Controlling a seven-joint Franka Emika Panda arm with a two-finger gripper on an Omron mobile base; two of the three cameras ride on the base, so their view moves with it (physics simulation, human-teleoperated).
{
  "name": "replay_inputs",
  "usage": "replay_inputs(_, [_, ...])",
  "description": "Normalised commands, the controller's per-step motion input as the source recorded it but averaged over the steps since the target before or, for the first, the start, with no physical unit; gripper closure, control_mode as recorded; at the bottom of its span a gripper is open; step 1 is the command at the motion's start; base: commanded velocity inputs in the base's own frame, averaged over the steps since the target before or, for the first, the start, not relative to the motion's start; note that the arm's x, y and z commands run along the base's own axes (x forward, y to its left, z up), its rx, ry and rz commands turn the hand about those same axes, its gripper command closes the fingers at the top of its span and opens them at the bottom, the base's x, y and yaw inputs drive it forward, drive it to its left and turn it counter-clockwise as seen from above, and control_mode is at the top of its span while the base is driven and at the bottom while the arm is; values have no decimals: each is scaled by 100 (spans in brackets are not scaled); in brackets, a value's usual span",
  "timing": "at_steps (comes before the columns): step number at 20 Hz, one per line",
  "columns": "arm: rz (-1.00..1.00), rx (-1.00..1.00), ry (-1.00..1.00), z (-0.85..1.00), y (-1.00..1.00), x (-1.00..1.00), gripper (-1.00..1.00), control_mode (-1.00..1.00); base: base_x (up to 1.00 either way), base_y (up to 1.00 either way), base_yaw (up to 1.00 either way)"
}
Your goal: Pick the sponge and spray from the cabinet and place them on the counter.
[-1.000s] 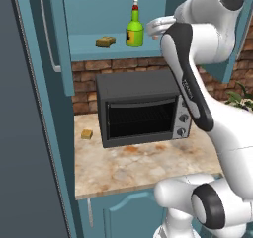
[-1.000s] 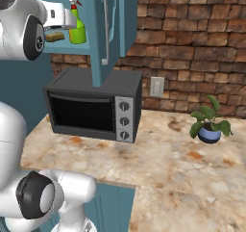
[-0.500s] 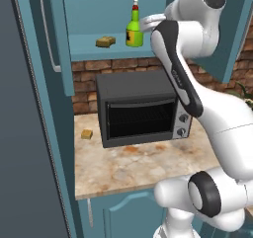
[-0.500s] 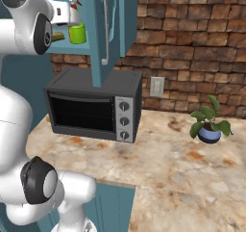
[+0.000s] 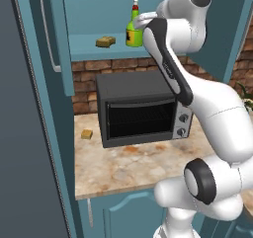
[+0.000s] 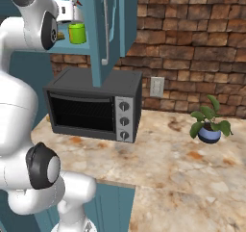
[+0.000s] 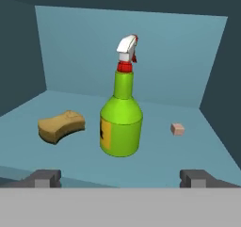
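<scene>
Hand view, looking into the open cabinet (image 7: 141, 37): teal back wall and shelf carrying three items, listed by size. Below, in the base views, the marbled table (image 5: 123, 170) bears a black toaster oven (image 5: 141, 108), a small potted plant (image 6: 210, 125) well to the right, and an orange-tan block (image 5: 87, 134) just left of the oven.

Spray (image 7: 121, 113): green bottle, upright near the shelf's front, centred between the finger tips but not touching either. The body looks rigid and smooth, so probably slippery; likely light. The wide lower body offers the best hold, since the narrow neck and white-and-red trigger top give less surface and could tip the bottle.

Sponge (image 7: 61, 125): mustard, flat, lying to the left of the spray and apart from it. Judged soft and compressible; best pinched across its short width.

Pale tan cube (image 7: 177, 129): lying to the right of the spray, apart from it.

Tool (image 7: 121, 176): jaws spread wide, empty, level with the bottle's neck just short of it. In the left base view the hand sits at the shelf's front edge beside the bottle.
</scene>
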Motion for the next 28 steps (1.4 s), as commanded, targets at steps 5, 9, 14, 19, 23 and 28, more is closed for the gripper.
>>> replay_inputs(5, [0,0,0,0,5,35,-100,-100,0,0,0])
replay_inputs(9, [0,0,0,0,5,35,-100,-100,0,0,0])
replay_inputs(14, [0,0,0,0,2,36,-100,-100,0,0,0])
replay_inputs(19, [0,0,0,0,2,34,-100,-100,0,0,0])
replay_inputs(23, [0,0,0,0,10,37,-100,-100,0,0,0])
replay_inputs(28, [0,0,0,0,10,34,-100,-100,0,0,0])
